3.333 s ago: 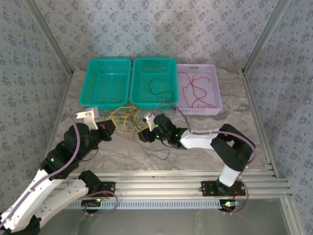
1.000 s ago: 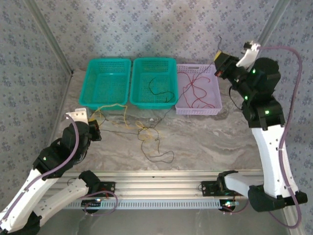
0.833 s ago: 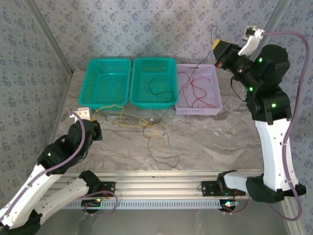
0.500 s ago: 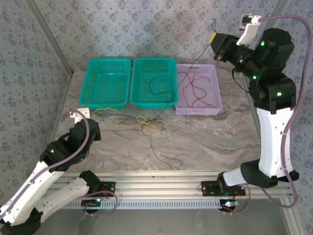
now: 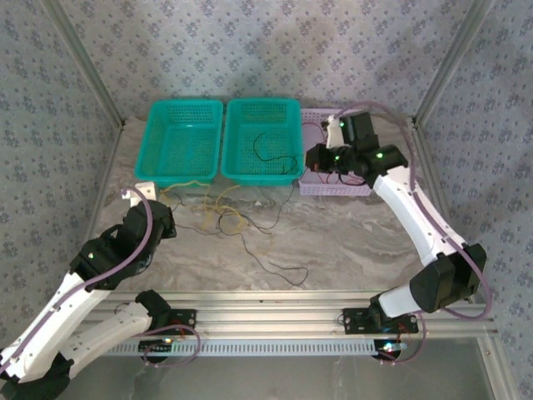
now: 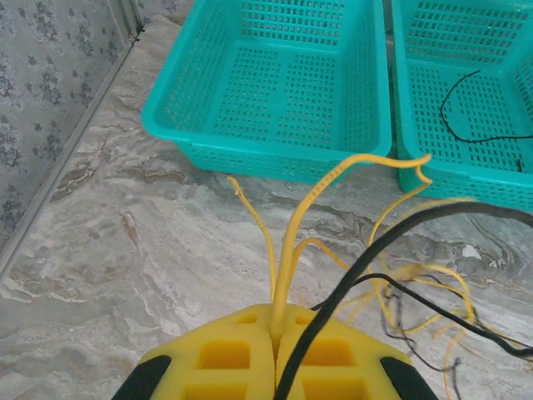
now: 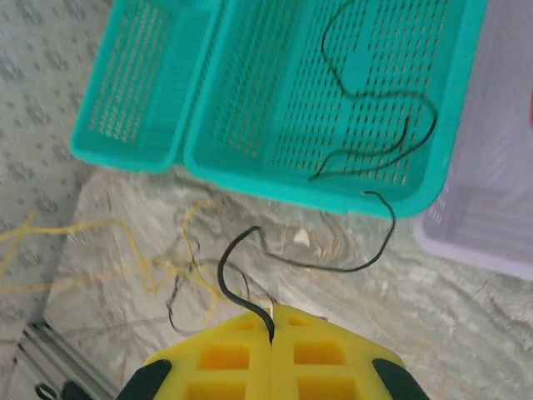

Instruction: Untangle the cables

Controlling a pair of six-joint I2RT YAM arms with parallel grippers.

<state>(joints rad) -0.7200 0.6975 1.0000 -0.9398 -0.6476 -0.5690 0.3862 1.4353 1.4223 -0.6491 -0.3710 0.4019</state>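
Down comes the right arm: half a second ago it was stretched high by the back corner, and now the right gripper [image 5: 316, 157] hangs well above the seam between the middle teal basket [image 5: 262, 102] and the purple basket [image 5: 335, 190], clenched on a black cable [image 7: 236, 250]. Across from it, the left gripper [image 6: 275, 321] is clamped on a yellow cable [image 6: 291, 242], with a black strand crossing its fingers; we cannot tell whether that one is pinched too.

What matters next: the knot of cables [image 5: 225, 218] lies on the bench [image 5: 358, 242] just in front of the teal baskets, between the two grippers but nearer the left one. It is strung out left to right, so we judge pulling apart sideways should loosen it. Marbled surface, floral papered walls [image 5: 266, 42] close around.
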